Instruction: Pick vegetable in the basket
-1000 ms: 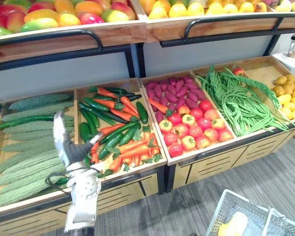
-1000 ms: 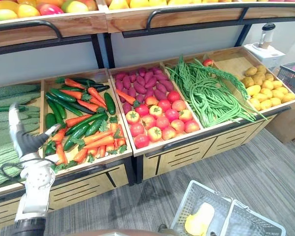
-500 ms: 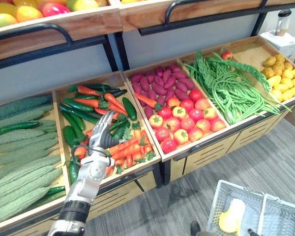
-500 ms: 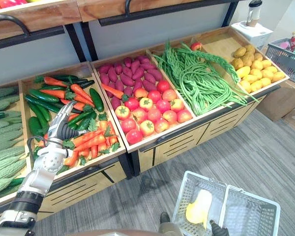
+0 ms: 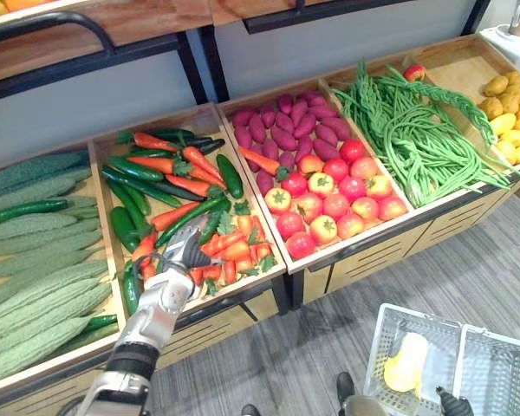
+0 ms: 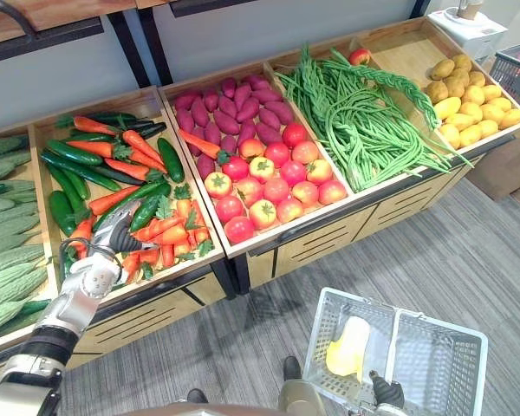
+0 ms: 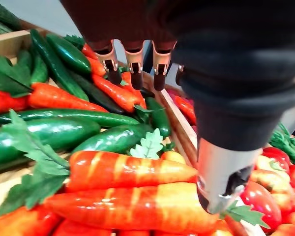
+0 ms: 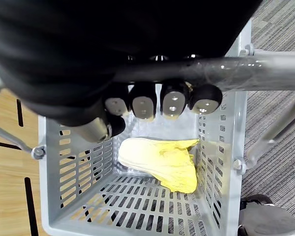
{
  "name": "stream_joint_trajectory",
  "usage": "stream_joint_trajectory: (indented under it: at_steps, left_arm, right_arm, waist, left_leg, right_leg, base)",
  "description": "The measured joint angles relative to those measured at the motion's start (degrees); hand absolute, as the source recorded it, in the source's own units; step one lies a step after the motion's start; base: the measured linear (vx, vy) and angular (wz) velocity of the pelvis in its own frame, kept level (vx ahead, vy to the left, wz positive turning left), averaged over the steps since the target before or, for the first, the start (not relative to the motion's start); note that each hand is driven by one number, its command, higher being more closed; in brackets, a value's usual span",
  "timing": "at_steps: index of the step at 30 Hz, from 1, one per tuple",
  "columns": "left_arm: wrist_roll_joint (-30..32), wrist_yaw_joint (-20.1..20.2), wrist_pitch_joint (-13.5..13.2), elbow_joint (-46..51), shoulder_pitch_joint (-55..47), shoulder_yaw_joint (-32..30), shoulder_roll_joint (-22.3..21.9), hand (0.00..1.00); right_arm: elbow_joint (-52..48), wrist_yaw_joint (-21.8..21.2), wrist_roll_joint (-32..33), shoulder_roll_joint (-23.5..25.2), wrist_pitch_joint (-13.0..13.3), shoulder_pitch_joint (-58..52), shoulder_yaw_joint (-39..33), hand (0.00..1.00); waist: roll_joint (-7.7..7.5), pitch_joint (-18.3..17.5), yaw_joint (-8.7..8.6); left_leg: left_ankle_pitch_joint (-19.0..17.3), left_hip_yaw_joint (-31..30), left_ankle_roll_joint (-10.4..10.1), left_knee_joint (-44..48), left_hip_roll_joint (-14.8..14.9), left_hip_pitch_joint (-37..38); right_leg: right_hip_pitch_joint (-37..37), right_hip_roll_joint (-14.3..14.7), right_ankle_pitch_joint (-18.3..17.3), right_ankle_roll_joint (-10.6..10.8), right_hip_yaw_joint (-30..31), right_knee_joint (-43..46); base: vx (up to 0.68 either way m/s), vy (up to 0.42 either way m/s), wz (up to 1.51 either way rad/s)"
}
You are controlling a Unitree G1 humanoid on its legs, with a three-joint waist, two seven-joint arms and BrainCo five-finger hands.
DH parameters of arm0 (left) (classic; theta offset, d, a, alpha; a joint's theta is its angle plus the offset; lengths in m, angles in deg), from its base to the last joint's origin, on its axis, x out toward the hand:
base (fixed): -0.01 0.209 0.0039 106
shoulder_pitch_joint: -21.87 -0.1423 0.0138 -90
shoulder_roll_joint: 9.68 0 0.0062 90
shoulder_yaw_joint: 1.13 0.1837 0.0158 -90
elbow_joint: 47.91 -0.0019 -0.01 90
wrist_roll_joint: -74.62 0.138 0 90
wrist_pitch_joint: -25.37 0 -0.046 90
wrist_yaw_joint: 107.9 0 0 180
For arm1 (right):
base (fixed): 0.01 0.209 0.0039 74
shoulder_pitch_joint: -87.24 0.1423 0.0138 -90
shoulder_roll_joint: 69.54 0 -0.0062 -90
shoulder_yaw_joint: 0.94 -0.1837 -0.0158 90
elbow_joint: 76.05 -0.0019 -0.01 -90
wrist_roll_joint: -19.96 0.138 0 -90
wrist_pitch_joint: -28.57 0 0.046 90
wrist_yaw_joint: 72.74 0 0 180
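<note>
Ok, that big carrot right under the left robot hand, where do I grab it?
Round its thick middle, from straight above. The carrot lies flat on top of the pile, crosswise to the open left robot hand, so the fingers could drop on the cucumber side and the thumb on the other. Probably skip the leafy end.

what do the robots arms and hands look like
The left arm is silver-grey metal with a black band further down. The left hand has silver fingers with dark tips and a dark ribbed cover at the base of the thumb. The right hand has the same dark cover and dark-tipped fingers.
</note>
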Motion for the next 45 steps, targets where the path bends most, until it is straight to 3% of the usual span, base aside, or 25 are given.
stream_joint_trajectory:
  at_steps: [8, 31, 32, 45]
  left_arm:
    - [0.01, 1.99, 0.03, -3.55, 0.68, 2.02, 2.36, 0.00]
    - [0.12, 0.34, 0.83, -11.68, 11.86, 2.61, 0.04, 0.00]
    - [0.13, -0.17, 0.84, -12.10, 11.86, 2.51, 0.03, 1.00]
    - [0.18, -2.50, 1.68, -14.48, 13.93, 0.26, -1.14, 1.00]
  right_arm:
    - [-0.72, -0.11, 0.00, -0.14, -0.27, 0.45, 2.17, 1.00]
    - [-2.34, -0.03, 0.06, -1.70, -0.70, 7.21, 2.67, 1.00]
    - [-2.35, -0.03, 0.07, -1.77, -0.71, 7.33, 2.68, 1.00]
    - [-2.38, 0.04, 0.05, -2.77, -0.69, 7.82, 4.00, 1.00]
  waist:
    - [-0.01, 0.01, -0.02]
    - [-1.33, 6.19, -0.02]
    - [-1.39, 6.39, 0.01]
    - [-1.64, 7.25, 0.03]
  left_leg:
    - [0.02, -0.09, 0.02, 0.19, -0.04, -1.48]
    - [0.04, 3.43, 0.08, 2.52, 0.36, -7.87]
    - [0.04, 3.68, 0.08, 2.72, 0.51, -7.83]
    - [0.08, 5.67, 0.23, 2.98, 1.05, -7.85]
  right_leg:
    - [-1.24, -0.41, 0.00, 0.02, -0.74, 0.03]
    - [-9.21, 0.14, 1.57, 0.05, 2.66, 1.33]
    - [-9.21, 0.27, 1.66, 0.06, 2.91, 1.31]
    - [-9.04, 1.12, 4.24, 0.10, 4.91, -1.57]
  base:
    - [0.00, -0.008, 0.03]
    - [0.00, -0.012, -0.06]
    - [-0.01, -0.019, -0.05]
    - [-0.01, -0.023, -0.08]
